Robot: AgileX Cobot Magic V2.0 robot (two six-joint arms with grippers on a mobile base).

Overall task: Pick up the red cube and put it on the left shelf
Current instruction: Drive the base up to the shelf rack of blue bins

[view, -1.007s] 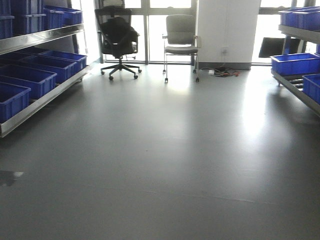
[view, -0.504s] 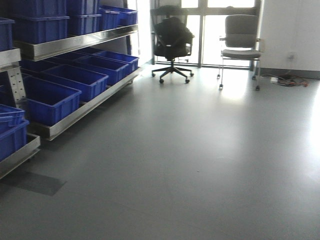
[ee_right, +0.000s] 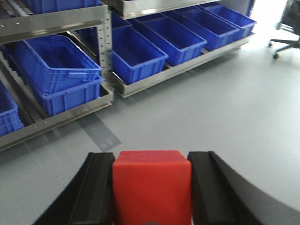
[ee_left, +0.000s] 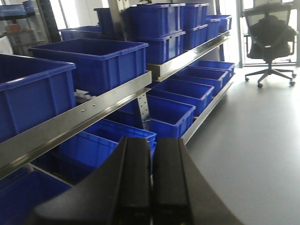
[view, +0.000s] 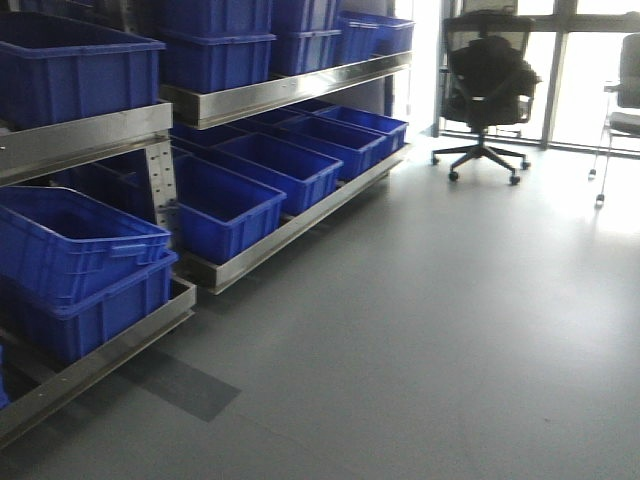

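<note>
- Seen from the right wrist: the red cube [ee_right: 152,187] pinched in the right gripper [ee_right: 152,161], one black finger [ee_right: 96,190] pressed flat on each side face.
- Fills the whole gap between those fingers, top face level and square to the camera, lower edge cut off by the frame.
- Held up in the air over the grey floor [ee_right: 220,103], well apart from the rack, not on any shelf yet.
- Beyond the cube, up and to the left: steel shelving [ee_right: 56,18] with blue bins [ee_right: 58,70] on its low tier, two of them nested one inside the other just beside a perforated upright [ee_right: 107,49].
- Seen from the left wrist: the left gripper [ee_left: 152,145] with both black fingers [ee_left: 137,178] brought together side by side, nothing between them; probably touching, though the thin seam is too dark to be sure.
- Points along the same rack, with a steel shelf edge [ee_left: 84,117] running diagonally past and large blue bins above and below it.
- From the front view: the shelving [view: 90,135] along the left side, open blue bins [view: 230,205] in a row on the bottom tier and stacked ones on the upper tier.
- Farther back, by the bright windows: a black office chair [view: 487,75] on castors, with part of a second chair [view: 625,100] at the right edge.
- Near the foot of the rack: a darker rectangular patch [view: 180,385] on the floor.
</note>
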